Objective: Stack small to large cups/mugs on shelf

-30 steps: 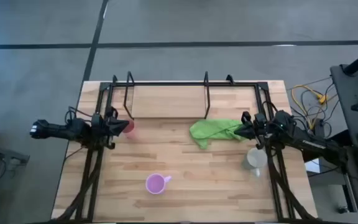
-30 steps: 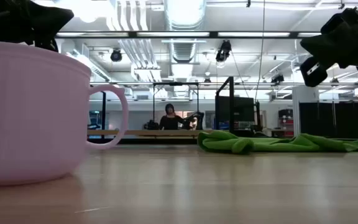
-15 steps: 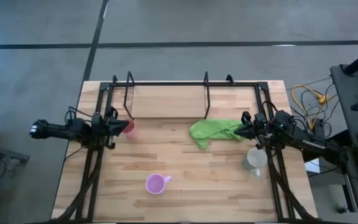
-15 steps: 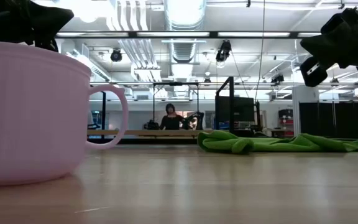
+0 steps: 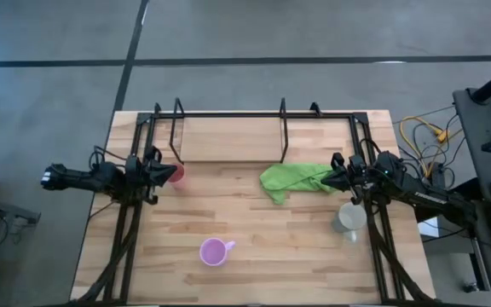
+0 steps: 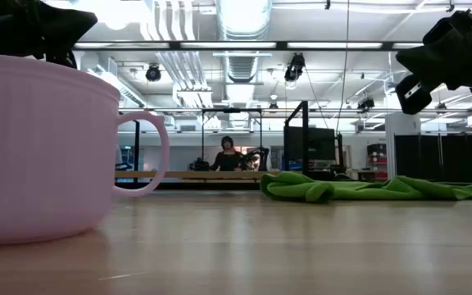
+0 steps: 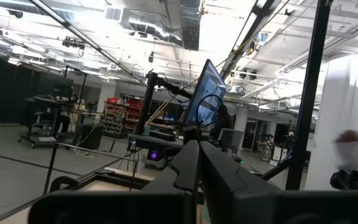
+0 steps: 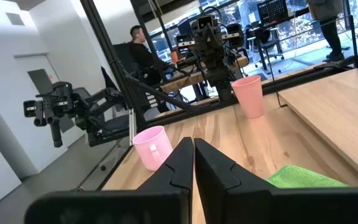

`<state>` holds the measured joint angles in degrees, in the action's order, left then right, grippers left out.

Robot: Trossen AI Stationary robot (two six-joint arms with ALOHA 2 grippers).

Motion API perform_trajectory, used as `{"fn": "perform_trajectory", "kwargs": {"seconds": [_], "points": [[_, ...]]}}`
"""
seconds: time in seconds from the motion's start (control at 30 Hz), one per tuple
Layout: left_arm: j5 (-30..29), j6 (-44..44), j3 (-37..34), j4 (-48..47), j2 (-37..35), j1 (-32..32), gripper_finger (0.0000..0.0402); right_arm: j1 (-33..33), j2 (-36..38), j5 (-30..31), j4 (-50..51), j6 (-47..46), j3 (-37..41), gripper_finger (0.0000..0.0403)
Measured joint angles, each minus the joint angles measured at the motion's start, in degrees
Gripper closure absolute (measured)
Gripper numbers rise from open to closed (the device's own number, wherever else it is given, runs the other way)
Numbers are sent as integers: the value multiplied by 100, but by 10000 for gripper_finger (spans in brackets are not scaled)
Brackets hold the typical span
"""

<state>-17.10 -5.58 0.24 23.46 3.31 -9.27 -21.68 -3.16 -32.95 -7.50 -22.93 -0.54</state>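
Note:
The lilac mug point(image 5: 214, 251) stands upright near the table's front edge and fills the left of the low view point(image 6: 39, 147). The red-pink cup point(image 5: 176, 174) stands upright in front of the shelf's left end. It also shows in the right wrist view point(image 8: 250, 94). The grey-white mug point(image 5: 349, 217) stands at the right. The shelf point(image 5: 228, 136) lies along the far edge with nothing on its board. My left gripper point(image 5: 162, 173) is shut, just left of the red-pink cup. My right gripper point(image 5: 335, 179) is shut, raised above the table point(image 6: 420, 78).
A green cloth point(image 5: 292, 180) lies crumpled in front of the shelf's right end, just left of my right gripper. The shelf's black upright loops point(image 5: 284, 128) stand above its board. Bare tabletop point(image 5: 271, 230) lies between the lilac mug and the grey-white mug.

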Motion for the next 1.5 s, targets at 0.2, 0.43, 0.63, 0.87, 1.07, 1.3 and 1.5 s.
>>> {"fn": "perform_trajectory", "kwargs": {"seconds": [0.2, 0.43, 0.63, 0.87, 1.07, 1.3, 1.5], "points": [[-1, 0, 1, 0, 0, -1, 401, 1, 1, 0, -1, 2, -2, 394], [1, 0, 1, 0, 0, 1, 401, 0, 1, 0, -1, -1, -1, 394], [-1, 0, 1, 0, 0, 1, 401, 1, 1, 0, 0, -1, 1, 394], [1, 0, 0, 0, 0, 1, 401, -4, 0, 729, -6, -351, 1, 394], [0, 0, 0, 0, 0, -1, 401, 1, 0, 752, 1, -2150, -1, 394], [-1, 0, -1, 0, 0, 1, 401, 3, 0, 1004, -42, -3354, 1, 394], [-1, 13, 1, 15, 0, 0, 401, 5, -19, 997, -344, -3699, -155, 394]]}}
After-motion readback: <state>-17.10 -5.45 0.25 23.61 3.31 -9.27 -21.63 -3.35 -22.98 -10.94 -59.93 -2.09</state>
